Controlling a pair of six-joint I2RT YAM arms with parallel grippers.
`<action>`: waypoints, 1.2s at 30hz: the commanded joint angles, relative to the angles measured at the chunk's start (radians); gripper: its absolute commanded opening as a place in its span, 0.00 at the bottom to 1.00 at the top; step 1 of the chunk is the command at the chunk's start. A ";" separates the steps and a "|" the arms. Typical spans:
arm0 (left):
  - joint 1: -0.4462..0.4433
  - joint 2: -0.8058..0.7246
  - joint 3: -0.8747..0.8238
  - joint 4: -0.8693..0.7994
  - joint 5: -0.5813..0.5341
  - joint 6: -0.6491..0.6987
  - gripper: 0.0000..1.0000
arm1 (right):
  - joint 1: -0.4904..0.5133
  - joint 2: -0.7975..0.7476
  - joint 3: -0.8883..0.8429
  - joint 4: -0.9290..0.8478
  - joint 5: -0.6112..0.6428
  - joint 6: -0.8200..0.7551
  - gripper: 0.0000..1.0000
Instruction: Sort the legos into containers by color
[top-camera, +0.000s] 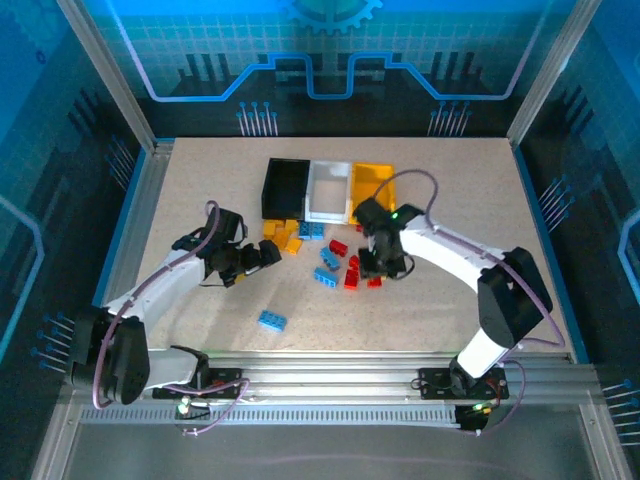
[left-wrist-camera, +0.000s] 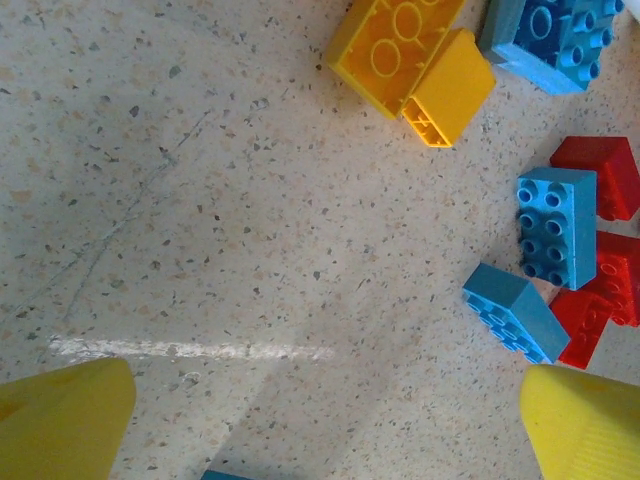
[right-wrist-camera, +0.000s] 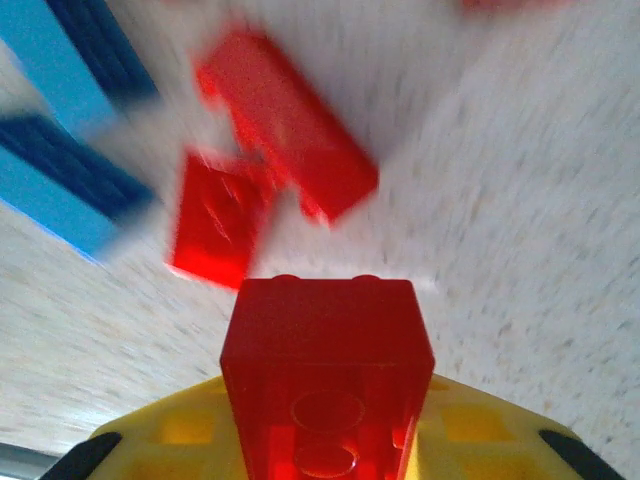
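My left arm (top-camera: 160, 285) stretches from its base at the near left corner up and to the right, low over the desk (top-camera: 450, 180), with my left claw (top-camera: 264, 257) pointing right. Its yellow fingers (left-wrist-camera: 62, 420) stand wide apart with nothing between them. My right arm (top-camera: 450, 250) rises from its base at the near right, bends at the elbow and reaches leftward. The wrist turns down so that my right claw (top-camera: 374, 266) points at the desk. That claw is closed on a red brick (right-wrist-camera: 326, 370).
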 joint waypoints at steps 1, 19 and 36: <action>-0.007 0.013 0.011 0.008 0.029 -0.015 0.99 | -0.115 0.014 0.142 0.006 -0.073 -0.009 0.29; -0.005 -0.022 0.031 -0.061 -0.004 -0.017 0.99 | -0.295 0.665 0.952 -0.125 -0.121 -0.071 0.28; -0.006 -0.028 0.013 -0.035 -0.006 -0.062 0.99 | -0.299 0.708 0.992 -0.153 -0.136 -0.106 0.42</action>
